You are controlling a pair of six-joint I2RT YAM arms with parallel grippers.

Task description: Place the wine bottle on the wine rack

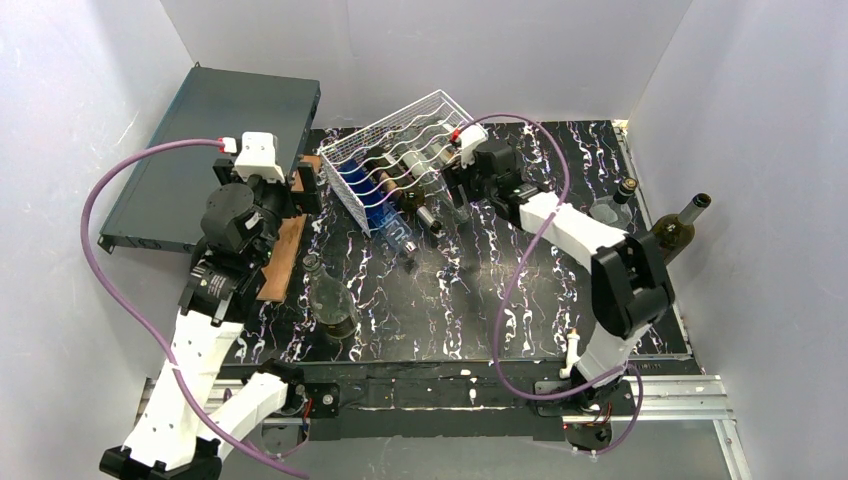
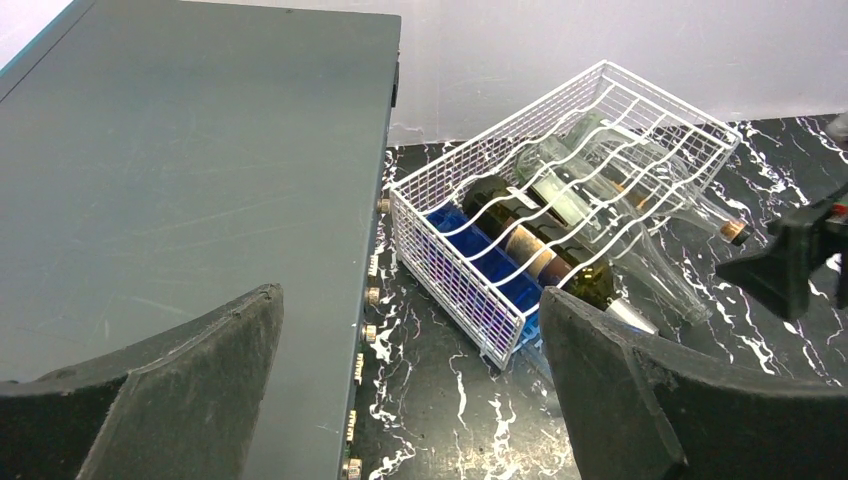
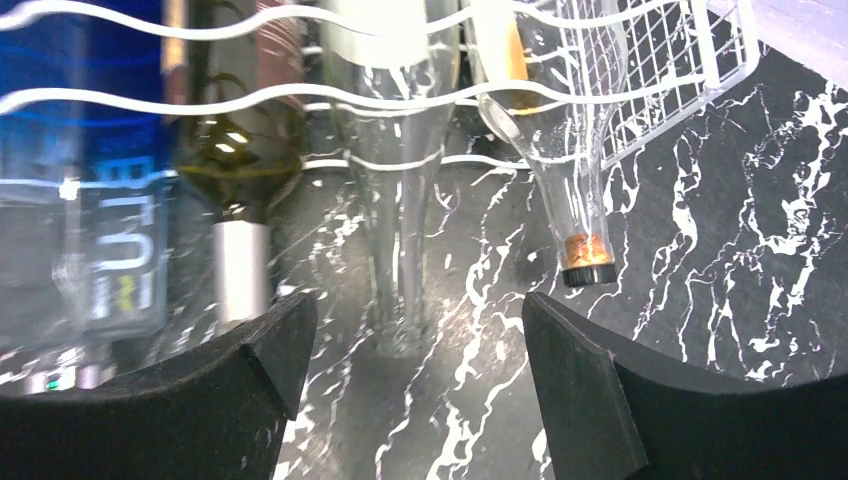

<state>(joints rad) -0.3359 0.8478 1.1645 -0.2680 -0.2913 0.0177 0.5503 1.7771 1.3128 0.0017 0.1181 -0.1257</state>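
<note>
Right wrist view: right hand (image 3: pixel 415 315) spread wide, empty, facing the clear bottle (image 3: pixel 398 215); left hand (image 2: pixel 410 298) likewise apart, empty.

A flat dark grey box (image 1: pixel 225 140) lay in the upper left of the frame (small metal studs lined its right edge). A black, white-veined marble tabletop (image 1: pixel 450 300) filled the centre, with white walls (image 1: pixel 60 120) around it and an aluminium rail (image 1: pixel 680 395) at the lower right.

Bottle necks (image 3: pixel 400 240) jut from the rack's (image 1: pixel 400 140) near-right side, crowding its mouth. A grey box (image 1: pixel 220 140) stands close on its left. The table (image 1: pixel 470 300) lies open near centre, between a standing bottle (image 1: pixel 330 300) left and a green bottle (image 1: pixel 675 232) right.
</note>
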